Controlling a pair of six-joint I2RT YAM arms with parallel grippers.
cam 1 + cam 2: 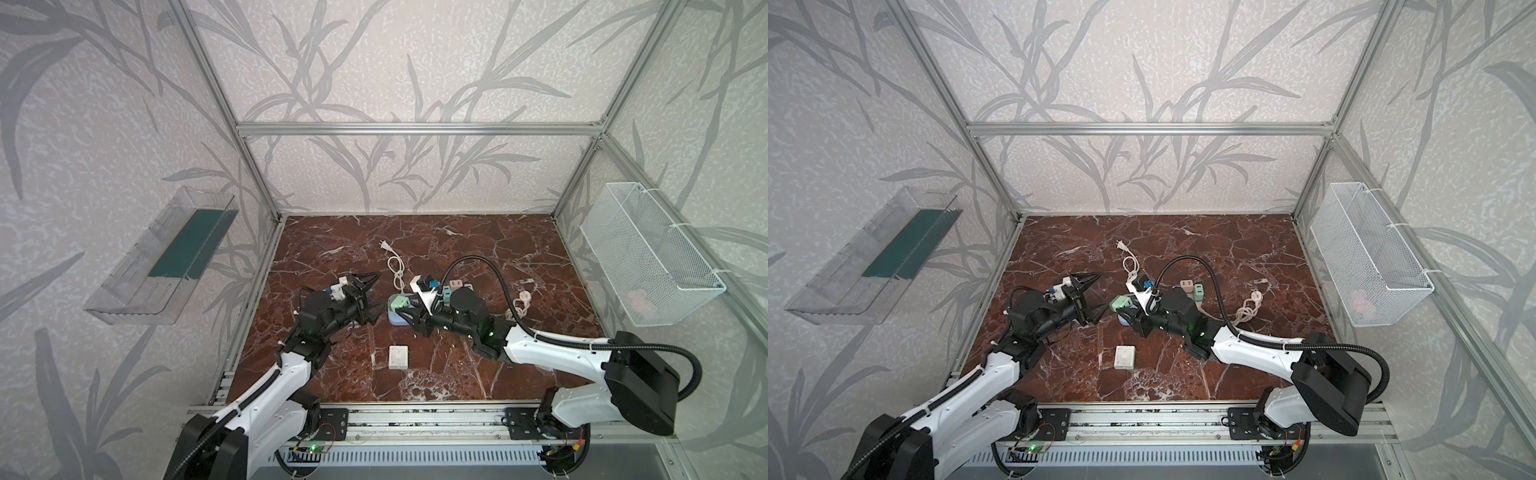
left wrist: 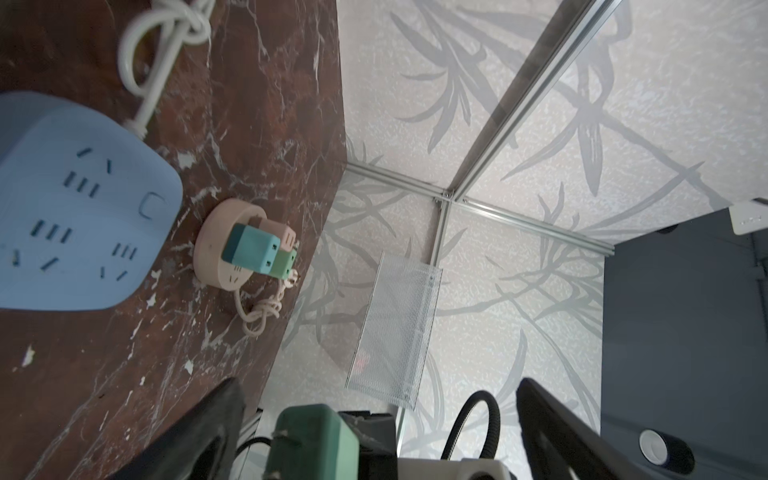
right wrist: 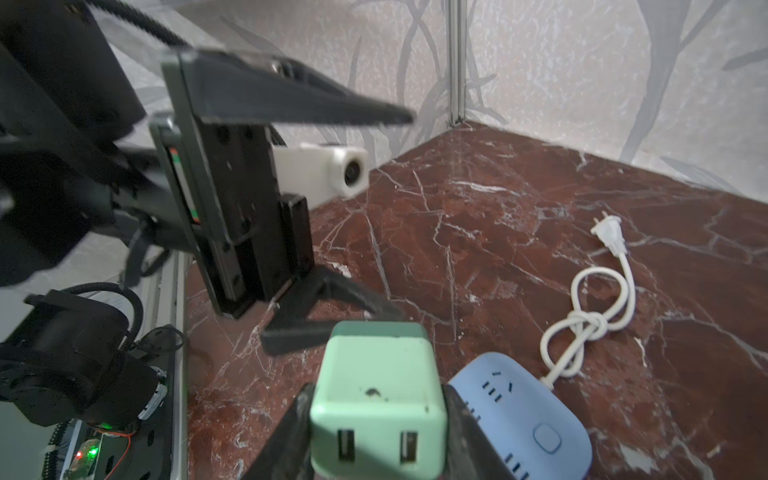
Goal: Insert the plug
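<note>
The plug is a mint-green cube with two slots on the face towards the right wrist camera. My right gripper is shut on it, one dark finger on each side. In both top views the plug hangs over the far end of the blue power strip. My left gripper stands open just left of the plug and touches nothing. In the left wrist view the plug shows its metal prongs between my wide-open left fingers.
A knotted white cord with a two-pin plug runs back from the blue strip. A pink round socket holding small cubes lies to the right. A white dial box sits in front. A wire basket hangs on the right wall.
</note>
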